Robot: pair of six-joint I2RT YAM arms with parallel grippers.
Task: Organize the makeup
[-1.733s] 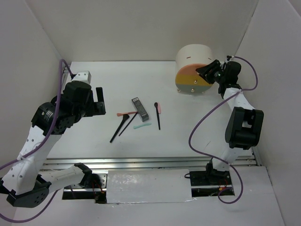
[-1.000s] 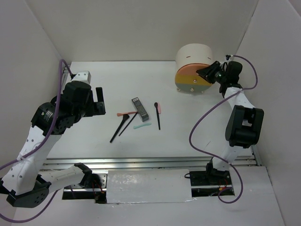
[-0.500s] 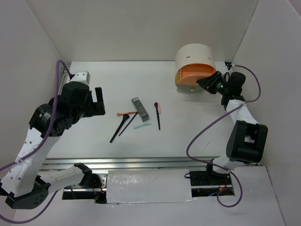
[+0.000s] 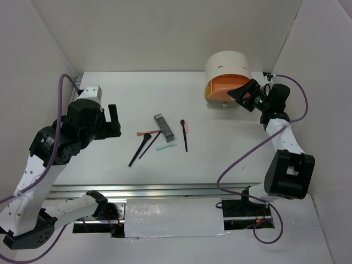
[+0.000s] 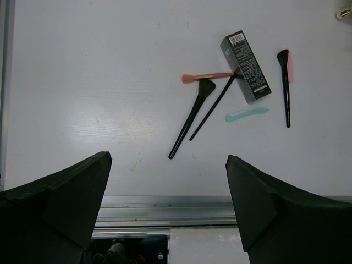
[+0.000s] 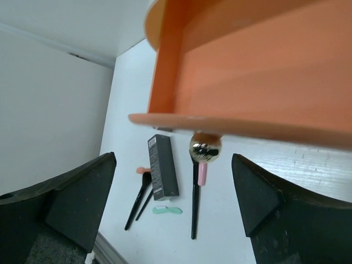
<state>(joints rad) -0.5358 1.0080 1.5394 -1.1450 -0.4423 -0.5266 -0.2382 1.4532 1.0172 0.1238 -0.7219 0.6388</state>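
Observation:
The makeup lies loose at mid-table: a dark grey tube box [image 4: 163, 127], a coral brush [image 4: 144, 133], two black brushes [image 4: 140, 148], a mint stick [image 4: 166, 147], and a black brush [image 4: 184, 137] beside a pink stick [image 4: 186, 126]. All show in the left wrist view, with the box [image 5: 246, 66] and the mint stick [image 5: 246, 114]. My left gripper [image 4: 113, 118] hovers open and empty to their left. My right gripper [image 4: 243, 93] is open at the pulled-out orange drawer [image 4: 225, 85]. The drawer's gold knob [image 6: 205, 147] sits between the jaws, untouched.
The cream round-topped drawer box [image 4: 226, 63] stands at the back right. White walls close in the back and both sides. A metal rail [image 5: 165, 212] runs along the near table edge.
The orange drawer has slid out of the cream box as my right gripper drew toward the near table edge. My left arm has drifted slightly left.

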